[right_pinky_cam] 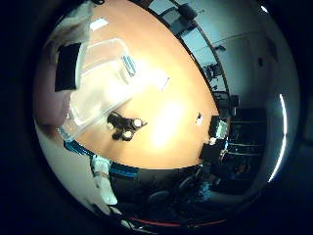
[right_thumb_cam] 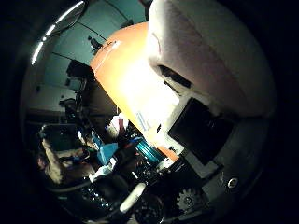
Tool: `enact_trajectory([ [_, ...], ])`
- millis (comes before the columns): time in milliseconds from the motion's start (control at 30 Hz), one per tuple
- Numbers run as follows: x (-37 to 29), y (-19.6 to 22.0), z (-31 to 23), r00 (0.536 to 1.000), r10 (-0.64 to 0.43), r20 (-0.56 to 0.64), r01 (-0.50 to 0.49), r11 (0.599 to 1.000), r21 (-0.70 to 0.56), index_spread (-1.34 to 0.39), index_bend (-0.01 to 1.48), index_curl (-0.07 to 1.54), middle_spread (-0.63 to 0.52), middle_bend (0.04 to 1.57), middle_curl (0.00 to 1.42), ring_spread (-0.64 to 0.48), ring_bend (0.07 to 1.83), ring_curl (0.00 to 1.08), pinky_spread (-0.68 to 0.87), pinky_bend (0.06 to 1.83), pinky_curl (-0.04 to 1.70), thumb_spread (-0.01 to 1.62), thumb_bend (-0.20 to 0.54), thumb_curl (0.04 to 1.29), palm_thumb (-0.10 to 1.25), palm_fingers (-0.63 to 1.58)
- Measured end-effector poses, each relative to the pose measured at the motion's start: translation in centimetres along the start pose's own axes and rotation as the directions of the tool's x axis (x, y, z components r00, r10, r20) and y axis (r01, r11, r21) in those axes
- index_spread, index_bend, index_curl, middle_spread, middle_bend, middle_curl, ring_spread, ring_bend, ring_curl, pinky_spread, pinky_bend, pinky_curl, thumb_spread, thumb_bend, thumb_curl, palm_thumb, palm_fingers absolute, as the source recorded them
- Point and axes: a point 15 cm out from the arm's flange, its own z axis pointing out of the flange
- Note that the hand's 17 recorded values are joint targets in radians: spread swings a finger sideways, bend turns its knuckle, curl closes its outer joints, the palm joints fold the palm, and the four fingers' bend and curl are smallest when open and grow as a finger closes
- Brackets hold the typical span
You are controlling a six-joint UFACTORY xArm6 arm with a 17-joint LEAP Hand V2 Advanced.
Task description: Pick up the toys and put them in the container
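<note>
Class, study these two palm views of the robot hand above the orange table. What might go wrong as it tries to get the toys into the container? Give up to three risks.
1. The small black toy with white wheels lies on the orange table right beside the clear plastic container, so fingers reaching for it might knock the container's wall.
2. A soft pale pink toy fills much of the thumb-side view, close to the palm; it could block sight of the container during release.
</note>
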Motion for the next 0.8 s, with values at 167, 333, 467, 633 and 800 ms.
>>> enact_trajectory([
  [167, -0.9, -1.3, 0.1, 1.000, -0.008, 0.009, 0.008, 0.999, 0.031, -0.30, 0.94, 1.06, -0.19, 1.22, 0.99, -0.26, 1.32, 0.86, -0.23, 1.12, 1.16, 1.18, -0.020, 0.57, 0.97, 1.06],
  [333, -1.6, -3.4, -0.8, 1.000, -0.011, 0.010, 0.010, 0.993, 0.119, -0.31, 0.85, 1.03, -0.20, 1.14, 0.96, -0.25, 1.28, 0.81, -0.27, 1.04, 1.06, 1.30, -0.027, 0.47, 0.83, 1.06],
  [467, -1.7, -3.9, -1.3, 1.000, -0.015, 0.013, 0.013, 0.989, 0.147, -0.37, 0.42, 0.89, -0.23, 0.91, 0.82, -0.27, 1.17, 0.70, -0.38, 0.91, 0.93, 1.24, -0.045, 0.35, 0.61, 0.60],
  [633, -1.8, -3.5, -0.8, 0.999, -0.030, 0.013, 0.028, 0.992, 0.125, -0.45, 0.30, 0.67, -0.17, 0.55, 0.62, -0.17, 0.85, 0.53, 0.00, 0.70, 0.84, 1.12, -0.049, 0.28, 0.40, 0.06],
  [800, -2.1, -3.1, -0.3, 0.998, -0.067, 0.016, 0.065, 0.993, 0.103, -0.46, 0.21, 0.49, -0.06, 0.36, 0.45, 0.07, 0.56, 0.37, 0.36, 0.50, 0.64, 0.99, -0.037, 0.25, 0.22, 0.01],
])
